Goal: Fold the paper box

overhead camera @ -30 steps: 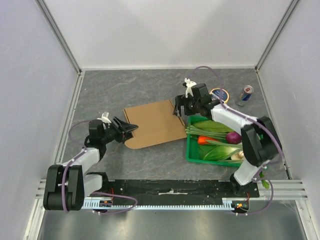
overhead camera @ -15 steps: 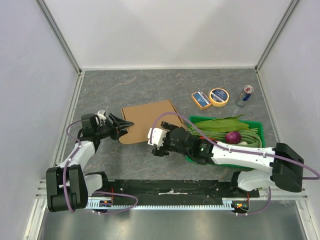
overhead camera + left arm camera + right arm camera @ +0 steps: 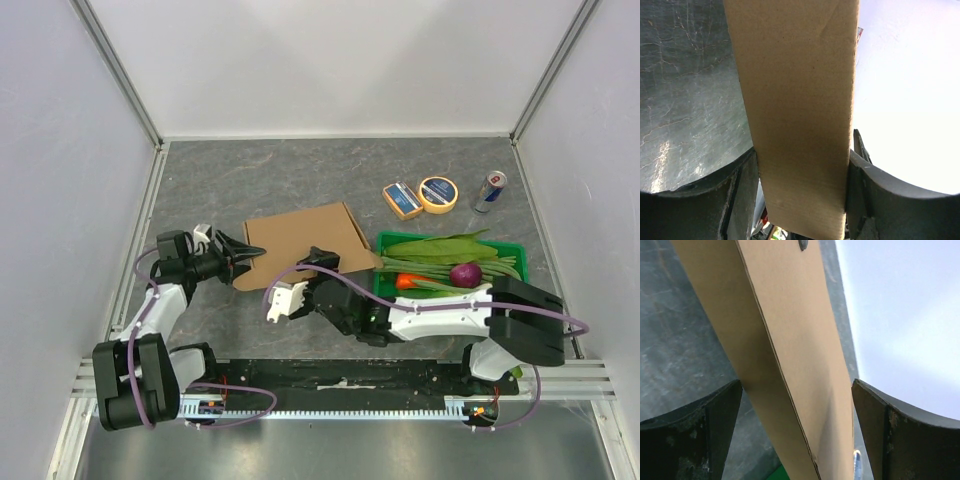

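You are holding the paper box [image 3: 305, 238] up above the bench [image 3: 250, 180], left of the green crate [image 3: 512, 250], your left jaws pinching its left edge to anchor it, your right jaws straddling its near edge, spread wide, likely readying a fold.

My view shows a dark grey stone-veined tabletop [image 3: 300, 175], enclosed on three sides by plain white wall panels [image 3: 340, 60] in silver aluminium framing [image 3: 119, 75]. A perforated metal rail [image 3: 330, 408] lines its near edge.
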You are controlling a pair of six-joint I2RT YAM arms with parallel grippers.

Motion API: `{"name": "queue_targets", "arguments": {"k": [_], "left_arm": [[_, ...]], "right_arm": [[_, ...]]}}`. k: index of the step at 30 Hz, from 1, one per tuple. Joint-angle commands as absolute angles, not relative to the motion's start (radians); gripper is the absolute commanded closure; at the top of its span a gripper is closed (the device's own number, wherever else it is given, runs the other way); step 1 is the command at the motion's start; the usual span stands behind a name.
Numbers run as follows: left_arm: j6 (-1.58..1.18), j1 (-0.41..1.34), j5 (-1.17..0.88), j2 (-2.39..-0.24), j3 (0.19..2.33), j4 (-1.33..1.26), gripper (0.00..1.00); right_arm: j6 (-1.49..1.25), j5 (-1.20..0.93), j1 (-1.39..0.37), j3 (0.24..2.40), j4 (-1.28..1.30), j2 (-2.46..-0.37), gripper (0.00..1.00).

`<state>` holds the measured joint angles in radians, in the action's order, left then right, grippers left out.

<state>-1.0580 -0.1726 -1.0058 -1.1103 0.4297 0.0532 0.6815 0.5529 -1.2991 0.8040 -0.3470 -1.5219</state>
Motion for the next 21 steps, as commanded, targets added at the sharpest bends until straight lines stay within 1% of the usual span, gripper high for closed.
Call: {"name": "queue_targets", "arguments": {"k": [1,2,4,5,6,8,9,11,12,15,16,17,19,20,21], "left_arm": [[-1.091,-0.181,-1.117,-1.072,0.453,0.046,0.63],[-1.089,-0.181,-1.118,-1.071,0.449,0.046,0.63],[-1.086,-0.184,-1.120,-1.065,0.448,0.045,0.57],[-1.077,-0.186,-1.117,-1.057,0.449,0.040,0.54],[-1.068,-0.190,-1.114,-1.048,0.452,0.040,0.46],[-1.023,-0.192,-1.080,-1.007,0.469,0.044,0.36],[-1.011,-0.190,-1.062,-0.990,0.474,0.060,0.28],[-0.956,-0.190,-1.019,-0.960,0.495,0.069,0.23],[-0.916,-0.192,-1.000,-0.948,0.512,0.134,0.06],[-0.737,-0.193,-0.905,-0.916,0.598,0.268,0.04],[-0.695,-0.193,-0.882,-0.905,0.616,0.343,0.04],[-0.611,-0.193,-0.811,-0.894,0.664,0.386,0.04],[-0.548,-0.193,-0.721,-0.830,0.701,0.484,0.03],[-0.507,-0.195,-0.625,-0.800,0.730,0.514,0.02],[-0.491,-0.193,-0.580,-0.772,0.741,0.531,0.02]], "right_arm": [[0.854,0.681,-1.305,0.788,-0.610,-1.591,0.04],[0.865,0.680,-1.311,0.788,-0.621,-1.592,0.08],[0.867,0.670,-1.315,0.787,-0.621,-1.580,0.12],[0.859,0.654,-1.316,0.787,-0.605,-1.572,0.19],[0.845,0.644,-1.316,0.788,-0.589,-1.563,0.23],[0.838,0.631,-1.316,0.788,-0.565,-1.548,0.32],[0.835,0.630,-1.318,0.787,-0.560,-1.548,0.33],[0.828,0.630,-1.316,0.798,-0.526,-1.546,0.36],[0.815,0.618,-1.316,0.810,-0.496,-1.545,0.37],[0.773,0.603,-1.316,0.854,-0.402,-1.534,0.44],[0.753,0.594,-1.313,0.870,-0.387,-1.526,0.45],[0.736,0.577,-1.307,0.885,-0.324,-1.520,0.46],[0.691,0.484,-1.290,0.960,-0.229,-1.516,0.46],[0.655,0.450,-1.272,0.988,-0.128,-1.519,0.47],[0.638,0.425,-1.261,1.015,-0.086,-1.525,0.47]]}}
